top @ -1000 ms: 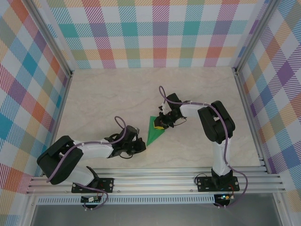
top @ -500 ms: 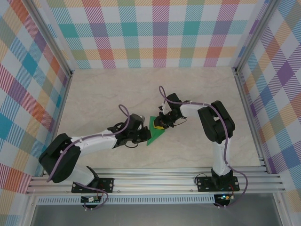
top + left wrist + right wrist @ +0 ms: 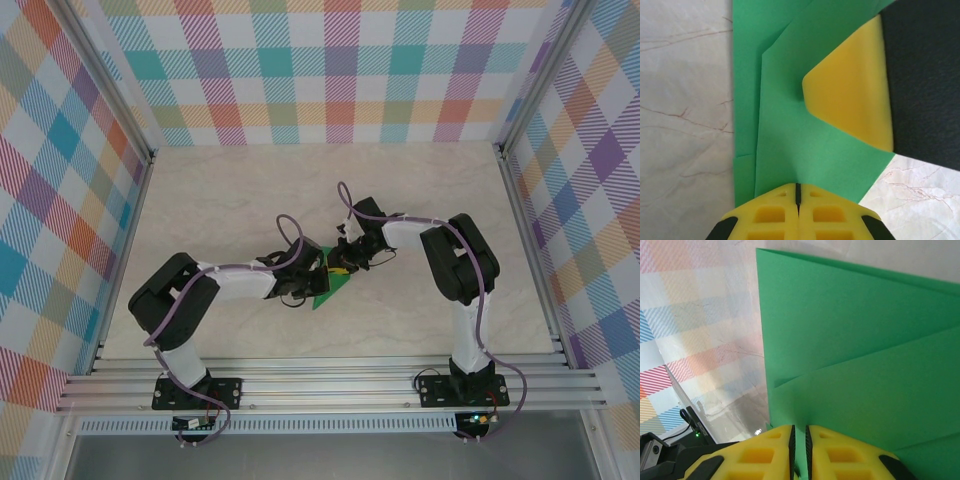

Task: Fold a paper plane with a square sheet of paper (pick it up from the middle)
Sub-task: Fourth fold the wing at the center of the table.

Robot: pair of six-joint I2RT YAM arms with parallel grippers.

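Observation:
The sheet of paper (image 3: 327,288), bright green, lies folded into a slim pointed shape on the marble table, tip toward the near left. My right gripper (image 3: 343,266) rests on its wide far end. In the right wrist view the yellow jaws (image 3: 800,432) stand nearly together with a green edge (image 3: 850,340) between them. My left gripper (image 3: 314,277) is shut, and its tips (image 3: 798,189) rest on the folded layers (image 3: 790,125) at the paper's left side. One yellow finger of the right gripper (image 3: 855,100) lies on the paper just ahead of them.
Checked walls with aluminium posts (image 3: 135,130) close in the table on three sides. Bare marble tabletop (image 3: 240,200) stretches behind and beside both arms. A rail (image 3: 330,385) with the arm bases runs along the near edge.
My left arm has swung up and to the right, from beside the paper's tip onto the paper's left side. The right gripper and the paper's far end have stayed put.

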